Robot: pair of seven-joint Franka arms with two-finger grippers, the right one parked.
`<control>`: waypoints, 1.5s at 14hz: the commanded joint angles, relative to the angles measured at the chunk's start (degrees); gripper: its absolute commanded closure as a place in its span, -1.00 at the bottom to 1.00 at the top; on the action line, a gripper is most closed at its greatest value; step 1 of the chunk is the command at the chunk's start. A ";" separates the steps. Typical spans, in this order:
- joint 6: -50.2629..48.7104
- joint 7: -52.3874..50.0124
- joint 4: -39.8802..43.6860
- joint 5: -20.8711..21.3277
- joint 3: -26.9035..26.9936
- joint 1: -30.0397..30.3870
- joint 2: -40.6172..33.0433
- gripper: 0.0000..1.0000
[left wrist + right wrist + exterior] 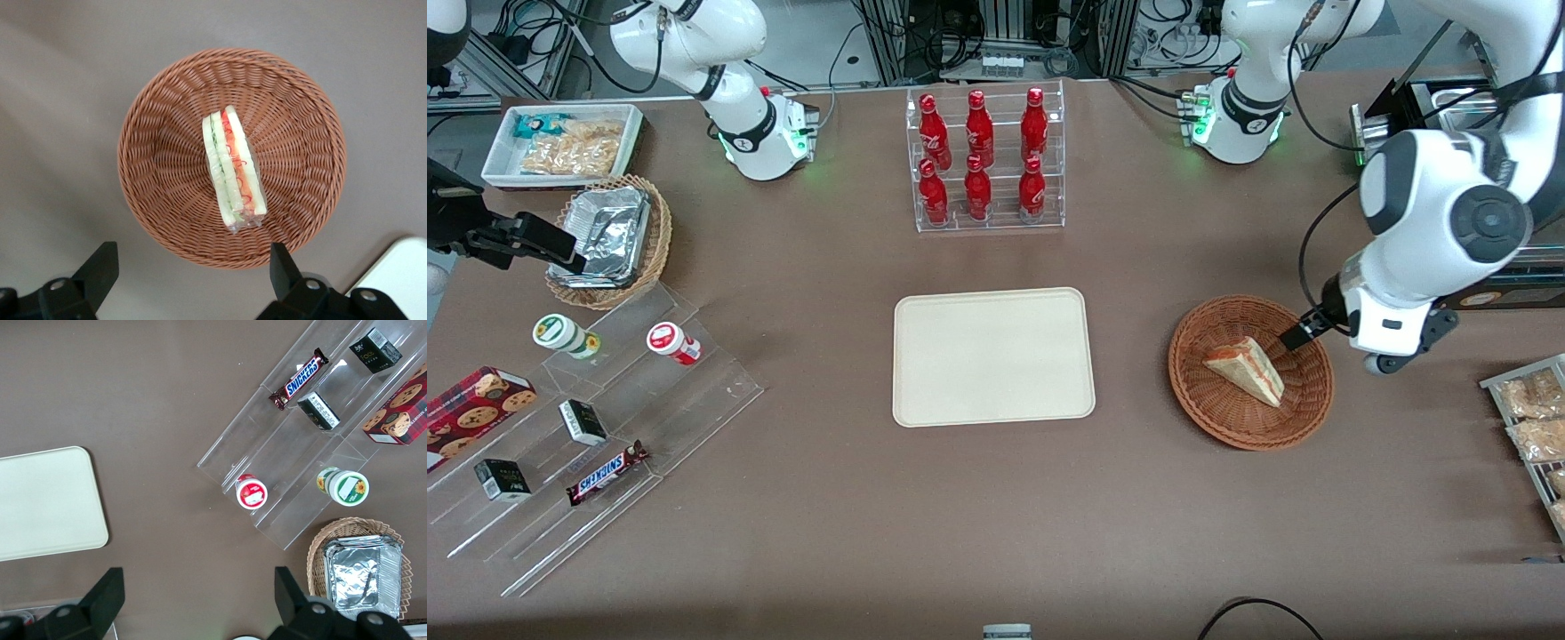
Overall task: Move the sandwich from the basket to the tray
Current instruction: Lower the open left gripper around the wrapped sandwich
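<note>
The sandwich (1247,366) (233,167), a white-bread wedge with pink-orange and green layers, lies in the reddish-brown wicker basket (1227,427) (147,200). My left gripper (1303,331) (192,267) hovers over the basket's rim on the working arm's side, above and beside the sandwich and apart from it. It is open wide with nothing between its fingers. The cream tray (993,356) (400,273) lies bare at the table's middle, beside the basket toward the parked arm's end.
A clear rack of red bottles (983,160) stands farther from the camera than the tray. Toward the parked arm's end are a stepped acrylic shelf of snacks (596,418), a tan basket with foil (609,240) and a white bin (565,142). Snack packets (1534,418) lie at the working arm's end.
</note>
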 commanded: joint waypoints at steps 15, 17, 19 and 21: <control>22.08 -22.17 -10.49 0.04 -0.16 -2.64 5.41 -1.00; 22.96 -22.17 -10.58 0.04 -0.16 -2.55 6.37 -1.00; 23.66 -22.17 -10.58 0.04 -0.16 -2.64 7.51 -1.00; 24.89 -22.17 -10.58 0.04 -0.16 -2.55 8.57 -1.00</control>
